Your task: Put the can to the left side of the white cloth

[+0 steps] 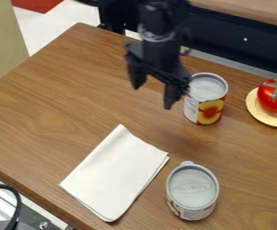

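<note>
My gripper (pixel 154 91) hangs over the upper middle of the table, its two fingers spread apart with nothing between them. Just right of it stands an upright can (pixel 209 108) with a red and yellow label, partly behind one finger at its left edge. A second upright can (pixel 192 189) with a grey lid stands near the bottom, to the right of the cloth. The folded white cloth (pixel 117 173) lies flat at lower centre, below and left of the gripper.
A red tomato (pixel 276 95) rests on a small yellow plate (pixel 269 117) at the right. The wooden table's (pixel 56 108) left edge slants down to the bottom, where a black cable (pixel 16 204) curves beside a stove-like surface.
</note>
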You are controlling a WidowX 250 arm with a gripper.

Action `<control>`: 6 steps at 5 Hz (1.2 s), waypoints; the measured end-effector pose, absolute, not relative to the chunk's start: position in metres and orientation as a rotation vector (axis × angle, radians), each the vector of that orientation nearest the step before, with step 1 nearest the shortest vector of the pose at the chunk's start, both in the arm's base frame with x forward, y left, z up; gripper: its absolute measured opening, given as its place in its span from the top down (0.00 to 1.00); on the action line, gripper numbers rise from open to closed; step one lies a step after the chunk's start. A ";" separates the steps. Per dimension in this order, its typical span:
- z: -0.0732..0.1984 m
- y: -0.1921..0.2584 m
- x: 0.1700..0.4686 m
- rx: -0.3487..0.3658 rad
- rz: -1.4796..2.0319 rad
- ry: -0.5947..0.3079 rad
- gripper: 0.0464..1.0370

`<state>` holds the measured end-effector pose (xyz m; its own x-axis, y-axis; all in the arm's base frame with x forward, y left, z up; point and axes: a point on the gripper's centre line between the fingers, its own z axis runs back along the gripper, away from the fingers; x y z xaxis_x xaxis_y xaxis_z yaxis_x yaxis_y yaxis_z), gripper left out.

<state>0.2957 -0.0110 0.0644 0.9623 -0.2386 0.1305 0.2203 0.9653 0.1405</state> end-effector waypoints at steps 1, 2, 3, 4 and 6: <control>0.060 -0.020 0.313 0.191 -0.409 -0.101 0.04; 0.064 -0.029 0.325 0.205 -0.548 -0.091 0.04; 0.066 -0.036 0.340 0.217 -0.673 -0.068 0.04; 0.069 -0.047 0.352 0.203 -0.744 -0.109 0.04; 0.062 -0.068 0.366 0.195 -0.908 -0.155 0.04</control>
